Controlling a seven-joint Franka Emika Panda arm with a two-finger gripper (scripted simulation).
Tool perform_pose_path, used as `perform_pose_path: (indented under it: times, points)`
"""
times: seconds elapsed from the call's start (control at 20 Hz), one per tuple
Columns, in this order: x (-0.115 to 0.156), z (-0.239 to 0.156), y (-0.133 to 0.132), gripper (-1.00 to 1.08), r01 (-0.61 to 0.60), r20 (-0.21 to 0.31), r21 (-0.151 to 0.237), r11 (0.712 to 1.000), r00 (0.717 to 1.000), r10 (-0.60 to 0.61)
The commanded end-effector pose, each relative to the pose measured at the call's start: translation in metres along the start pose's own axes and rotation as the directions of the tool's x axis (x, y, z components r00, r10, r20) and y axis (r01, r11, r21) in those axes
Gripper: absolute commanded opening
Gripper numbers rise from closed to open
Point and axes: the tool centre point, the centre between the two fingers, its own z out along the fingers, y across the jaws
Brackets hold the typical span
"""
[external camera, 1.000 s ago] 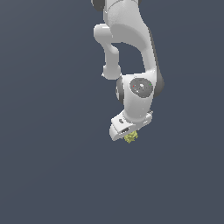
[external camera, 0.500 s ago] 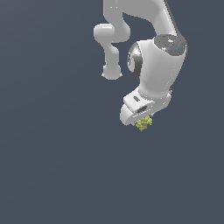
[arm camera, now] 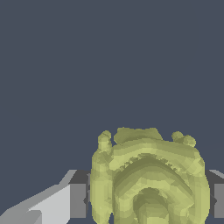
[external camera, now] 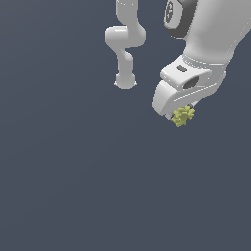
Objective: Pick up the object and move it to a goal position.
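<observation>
Since a second ago the gripper (external camera: 182,113) has swung toward the exterior view's right, nearer the camera. Fingers (arm camera: 78,200) clamp the object (external camera: 183,115) on both sides (grasp apparently secure); transport looks underway, no goal marker visible.

White arm bent, claw (external camera: 182,115) closed, pointing down

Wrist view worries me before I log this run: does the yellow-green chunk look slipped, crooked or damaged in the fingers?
Nothing stands out. The yellow-green chunk sits between the fingers, its swirl face toward the wrist camera. In the exterior view it pokes out below the gripper, with no pieces off it.
</observation>
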Motion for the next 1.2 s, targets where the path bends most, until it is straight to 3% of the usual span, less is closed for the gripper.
perform_pose_path:
  times: [0.0, 0.55, 1.15]
  points:
    - [0.003, -0.026, -0.008, -1.00, -0.001, 0.001, 0.001, 1.000, 1.000, 0.001]
    - [0.017, -0.109, -0.034, -1.00, -0.002, 0.001, 0.001, 1.000, 1.000, 0.002]
    - [0.024, -0.141, -0.044, -1.00, -0.002, 0.001, 0.001, 1.000, 1.000, 0.002]
